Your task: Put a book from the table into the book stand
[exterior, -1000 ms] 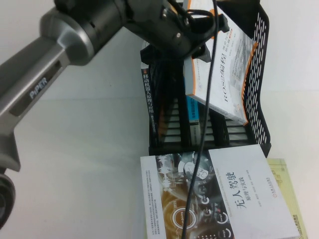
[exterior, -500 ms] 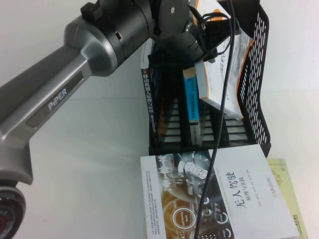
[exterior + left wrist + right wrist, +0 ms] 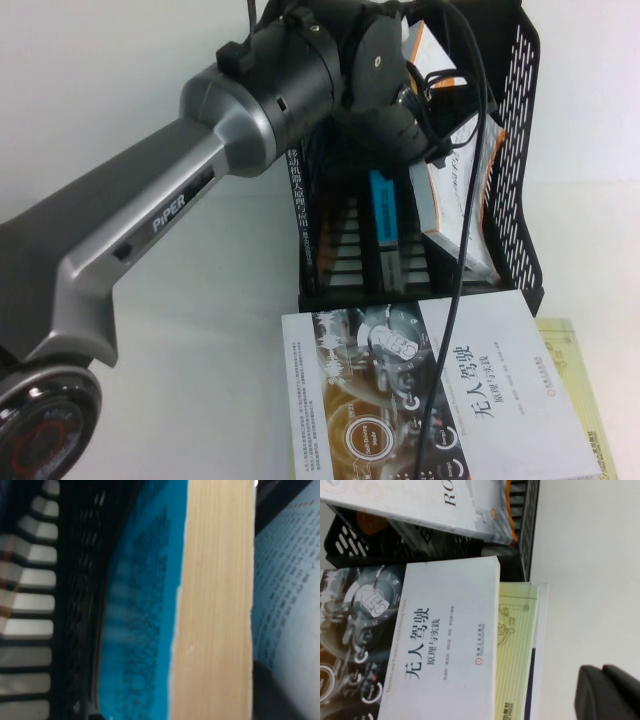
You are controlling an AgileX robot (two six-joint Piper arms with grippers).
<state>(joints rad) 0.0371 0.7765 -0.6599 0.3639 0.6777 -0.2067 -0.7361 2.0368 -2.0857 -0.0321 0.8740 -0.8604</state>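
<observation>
Left arm reaches deep over the book stand (image 3: 520, 150) at the far right part of the counter (image 3: 180, 330); left end effector (image 3: 440, 150) is down inside the rack, mostly hidden behind its own wrist, so cannot tell if it is wide, narrow or gripping. The white book with orange trim (image 3: 455, 200) sits in the stand's right-most slot, leaning a bit toward the right wall, long axis running up and away from the near edge. It lies right at the left end effector, on its right side; contact between them not visible. Left wrist view shows the blue book (image 3: 145, 610), a page block (image 3: 215, 605) and a printed white surface close up beside black slats, no fingertips in frame. Blue book stands in the middle slot, dark-spine book (image 3: 300, 200) in the left slot. Three more books lie flat near the near edge: white-and-dark cover book (image 3: 430, 400) on top of a yellow-green book (image 3: 575, 380), with another under that. Right end effector (image 3: 607, 692) hovers off the near right corner, only a dark tip showing, state cannot tell. Left arm is clearly the nearer one; likely step is seating the book upright and letting go.
</observation>
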